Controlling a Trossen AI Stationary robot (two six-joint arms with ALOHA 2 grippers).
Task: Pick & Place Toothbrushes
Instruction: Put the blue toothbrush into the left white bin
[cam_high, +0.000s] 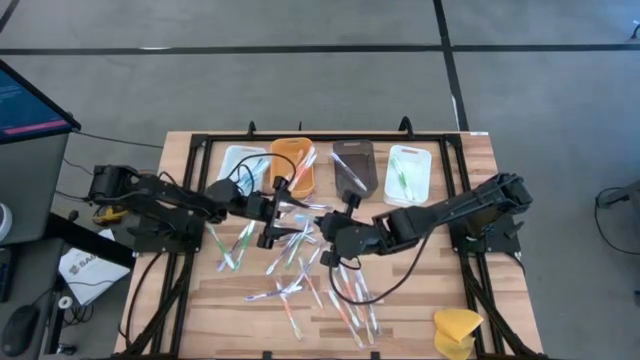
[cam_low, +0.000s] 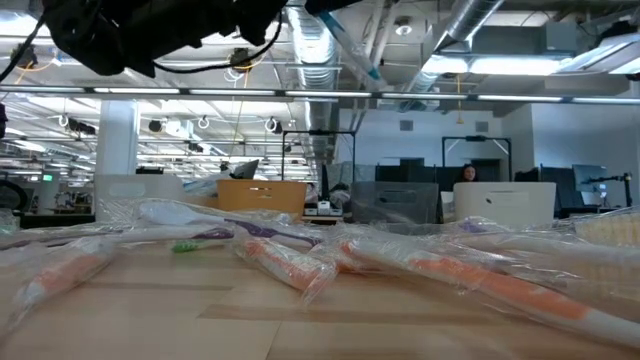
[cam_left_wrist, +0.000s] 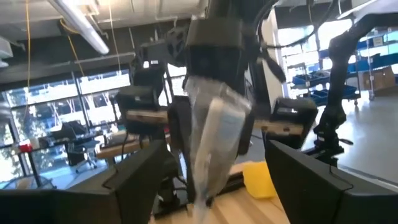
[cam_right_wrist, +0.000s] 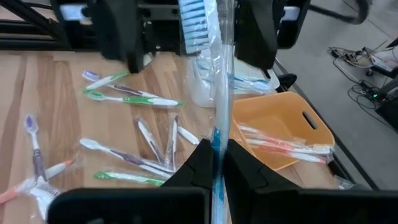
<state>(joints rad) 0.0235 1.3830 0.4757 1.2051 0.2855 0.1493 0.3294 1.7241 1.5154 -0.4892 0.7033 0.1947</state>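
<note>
From above, the two pincers meet over the middle of the counter (cam_high: 200, 300), and a toothbrush shows in the gap between them. The right wrist view makes it plain: the right pincer (cam_right_wrist: 214, 163) is clamped on a wrapped blue toothbrush (cam_right_wrist: 216, 93) standing upright, bristles on top, with the left pincer's fingers (cam_right_wrist: 127, 37) spread on either side of the head and not touching it. In the left wrist view the left pincer (cam_left_wrist: 208, 180) stands wide, and only a blurred wrapper shows between its fingers. The low view cuts both pincers off above its upper edge; it shows the wrapped toothbrushes (cam_low: 280, 262) lying on the wood. Overhead, loose toothbrushes (cam_high: 300, 270) scatter below four trays (cam_high: 345, 168); the orange tray (cam_right_wrist: 280, 127) holds red ones.
</note>
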